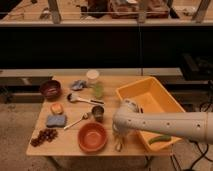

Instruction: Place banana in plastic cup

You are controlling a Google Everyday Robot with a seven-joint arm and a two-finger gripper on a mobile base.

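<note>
The plastic cup (94, 83), tall, translucent pale yellow-green with a whitish top, stands upright at the back middle of the wooden table (70, 145). My arm reaches in from the right, over the table's front right. My gripper (119, 141) hangs down from it near the front edge, just right of the orange bowl (92, 137) and well in front of the cup. A pale slim shape shows at the gripper's tip. I cannot tell whether it is the banana. No banana shows elsewhere on the table.
A yellow bin (134, 89) stands at the right with a green cucumber-like piece (159, 140) inside. A small dark metal cup (98, 113), spoons (84, 99), a dark red bowl (50, 89), a blue sponge (56, 120) and grapes (44, 136) are on the left half.
</note>
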